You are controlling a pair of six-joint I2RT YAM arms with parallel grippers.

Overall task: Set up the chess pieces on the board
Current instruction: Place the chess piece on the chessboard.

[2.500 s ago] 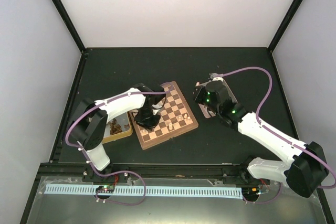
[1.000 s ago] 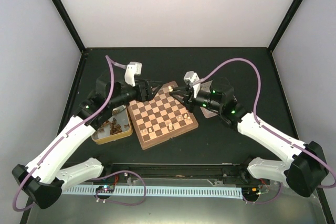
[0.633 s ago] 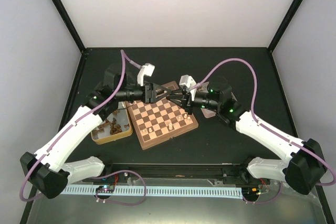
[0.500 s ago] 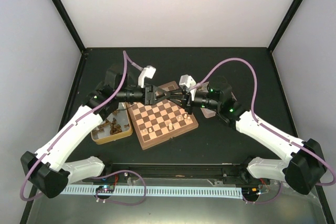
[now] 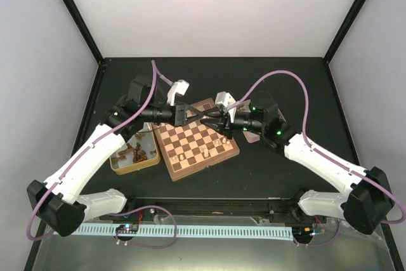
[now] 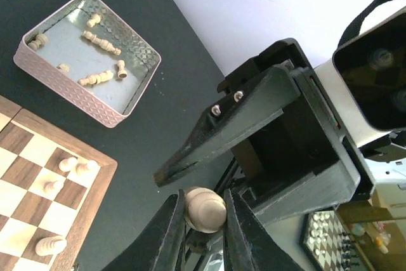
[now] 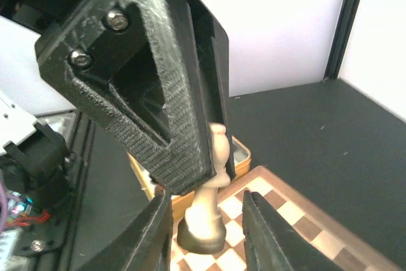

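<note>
**Handover above the board.** In the overhead view, the board point(image 5: 206, 165) lies slantwise at centre frame, nearest your arm bases. A handful of pale chess pieces point(image 5: 206, 153) stand on its near and right-hand squares.

Just beside its left rim, a shallow tray point(image 5: 136, 168) holds dark brown pieces point(image 5: 136, 152). A second tray point(image 6: 70, 93), pale metal, shows at the upper left of the left wrist view, with loose cream pieces point(image 6: 95, 42) lying flat inside. From overhead it is mostly hidden behind your right arm.

Farther back, over the board's far corner at upper centre, your two grippers meet tip to tip, well above the squares. Your left gripper point(image 6: 203, 204) is pinching a single chess piece point(image 6: 204, 209). At the bottom centre of its wrist view, both fingers press against a rounded part of the piece.

In the right wrist view, that piece stands upright at bottom centre between the fingers of your right gripper point(image 7: 206, 198). Its base is level with them, and there is a gap on each side, narrower on the frame's left. Those jaws are spread and are not gripping. The piece's upper part sits against the left gripper's black fingers, which fill the upper left of that frame.
</note>
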